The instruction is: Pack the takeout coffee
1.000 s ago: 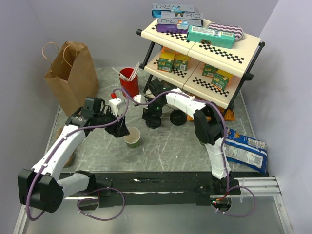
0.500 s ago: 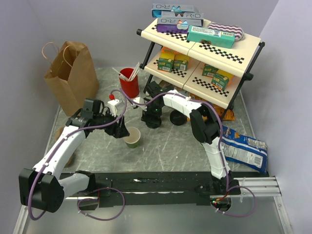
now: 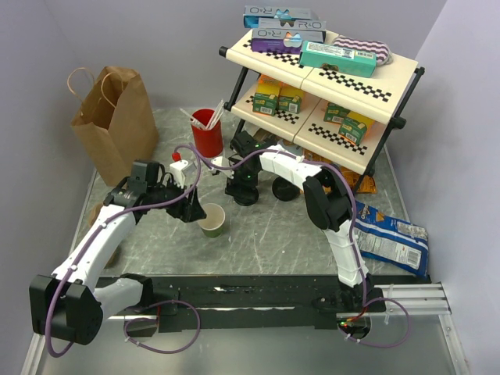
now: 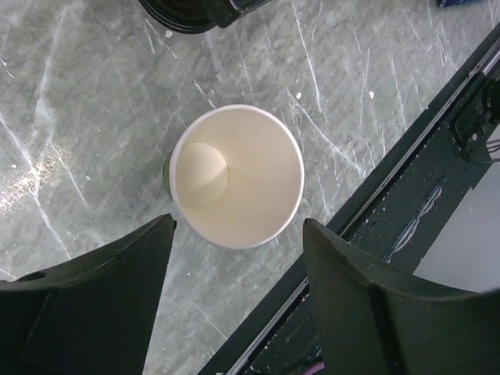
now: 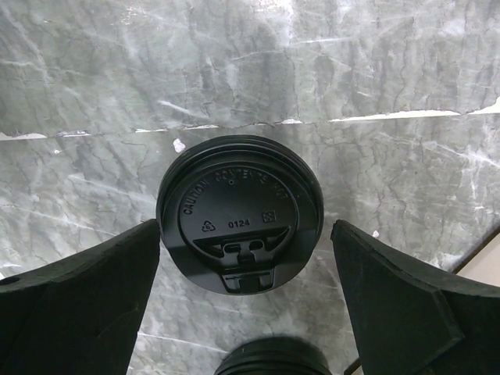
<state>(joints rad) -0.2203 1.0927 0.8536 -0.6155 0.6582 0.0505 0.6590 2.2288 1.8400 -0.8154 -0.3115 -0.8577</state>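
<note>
One loose black cup lid is lying on the grey marbled tabletop (image 5: 391, 62) in front of the rack (image 3: 344, 74). It is sitting between the right gripper (image 5: 244, 228), whose jaws are gaping wide and clasping nothing. A second black lid (image 5: 273, 363) is showing just beside it. The left gripper (image 4: 238, 225) is hovering with jaws spread either side of one lidless green cup (image 4: 237, 176), not gripping it. One red cup (image 3: 207, 131), one paper bag (image 3: 116, 121) and one blue snack bag (image 3: 394, 244) are lying around, with lilac walls (image 3: 47, 47) enclosing the tabletop.
</note>
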